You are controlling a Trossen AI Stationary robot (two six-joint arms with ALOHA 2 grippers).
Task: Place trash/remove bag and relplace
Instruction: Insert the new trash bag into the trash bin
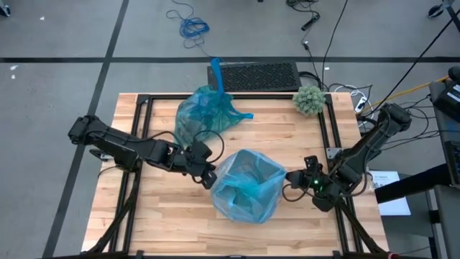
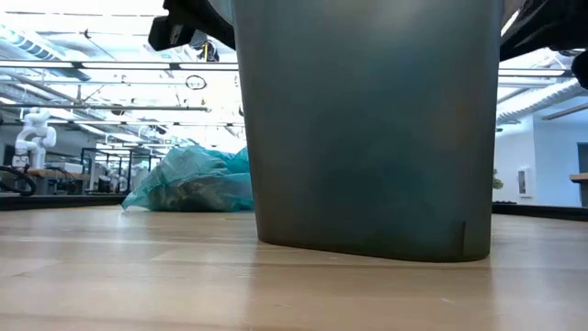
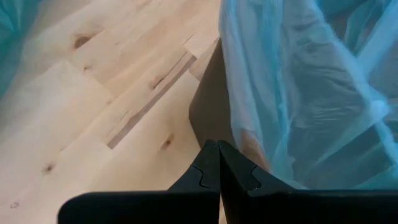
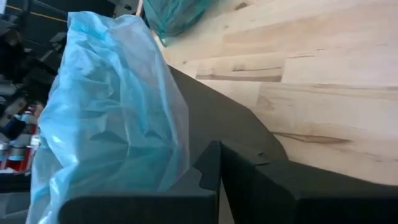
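Note:
A dark grey bin [image 2: 367, 129] stands mid-table, lined with a loose blue bag [image 1: 248, 185] that overhangs its rim. At the bin's left side my left gripper [image 1: 209, 177] is shut at the bag's edge; at its right side my right gripper [image 1: 291, 178] is shut at the opposite edge. A full, knotted blue bag [image 1: 205, 111] lies on the table at the far side. Brownish trash [image 2: 197, 188] shows dimly through its film. My left gripper is shut where the bag's overhanging edge [image 3: 252, 146] runs in beside its fingertips, next to the bin's corner. It comes slanting down from the table's left. The fingers hide the pinch itself. The film hangs slack over the rim. My right gripper is shut against the bag's overhanging film [image 4: 181, 163] at the bin's outer wall [image 4: 230, 118], slanting down from the table's right. The film passes behind one finger [image 4: 202, 177], so the pinch is hidden. The bag puffs up loosely above the rim.
A fuzzy grey-green ball [image 1: 309, 99] sits at the far right corner. A black keyboard-like slab [image 1: 253, 75] lies beyond the far edge. Black frame rails [image 1: 327, 126] run along the table's sides. Bare wood lies toward the near edge.

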